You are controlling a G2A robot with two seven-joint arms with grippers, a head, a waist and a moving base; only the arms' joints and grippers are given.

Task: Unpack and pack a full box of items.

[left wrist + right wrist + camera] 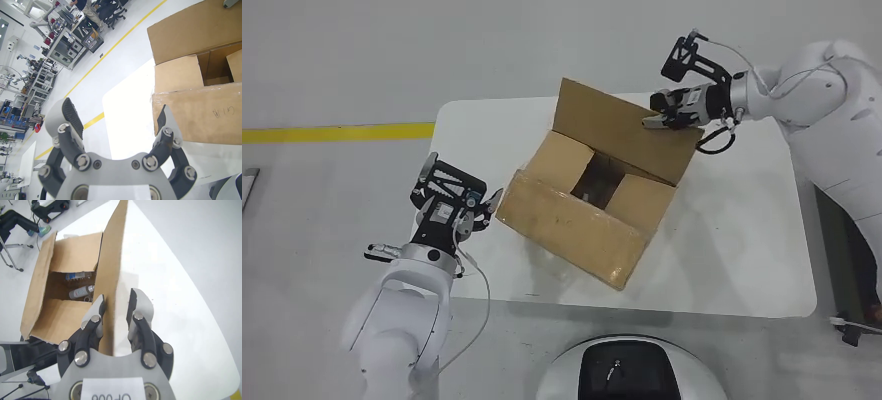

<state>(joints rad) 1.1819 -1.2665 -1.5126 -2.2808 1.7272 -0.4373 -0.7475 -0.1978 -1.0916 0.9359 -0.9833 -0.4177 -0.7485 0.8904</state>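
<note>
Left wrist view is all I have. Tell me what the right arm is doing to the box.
Observer: The right tool straddles the upright flap of the box, one finger against the flap's inner face, the other just off it.
Operator: Report what's inside.
Observer: A white bottle lies on the bottom, with a blue-labelled item beyond it.
Operator: Place the box on the table for me.
Observer: From above, it sits skewed on the white table, with one corner near the table's front edge.
</note>
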